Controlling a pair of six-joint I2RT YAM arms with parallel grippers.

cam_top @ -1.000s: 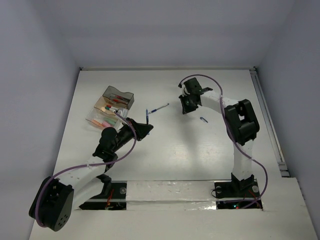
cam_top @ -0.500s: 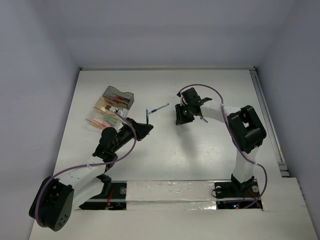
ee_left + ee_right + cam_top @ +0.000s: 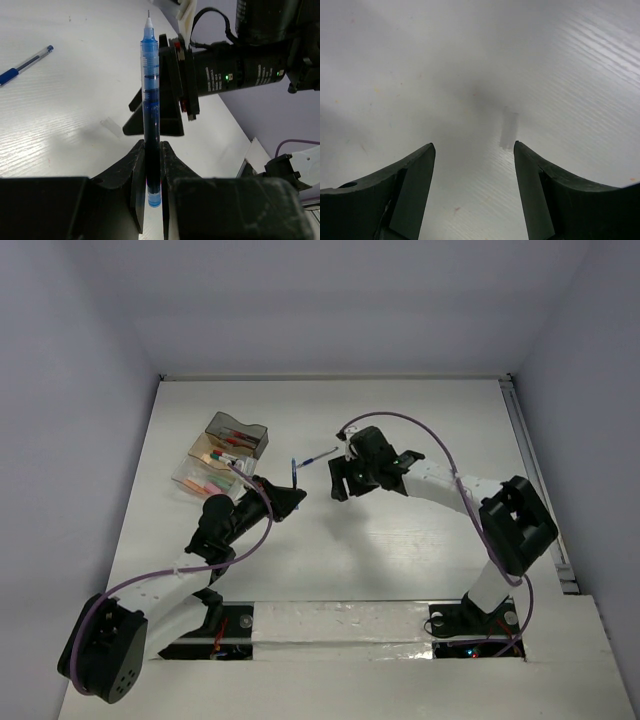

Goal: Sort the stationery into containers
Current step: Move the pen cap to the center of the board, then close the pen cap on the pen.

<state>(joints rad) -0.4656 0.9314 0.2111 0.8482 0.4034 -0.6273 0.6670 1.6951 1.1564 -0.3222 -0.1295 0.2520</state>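
My left gripper (image 3: 151,145) is shut on a blue pen (image 3: 150,95) that stands upright, tip up; in the top view the pen (image 3: 294,470) rises from the gripper (image 3: 287,497) at mid-table. My right gripper (image 3: 338,487) hovers just right of it, open, nothing between its fingers (image 3: 473,144). Below the right gripper lies a small clear piece (image 3: 509,128) on the table. A second blue pen (image 3: 322,454) lies flat behind both grippers. The containers (image 3: 246,428) sit at the back left, holding pens and pink and orange pieces.
The left arm's wrist (image 3: 213,521) and purple cable (image 3: 262,520) lie just in front of the containers. The right arm (image 3: 450,480) stretches across the table's right half. A rail (image 3: 530,460) runs along the right edge.
The right arm has swung left from the back centre toward the left gripper, and its jaws have opened. The left arm and its pen have not moved.
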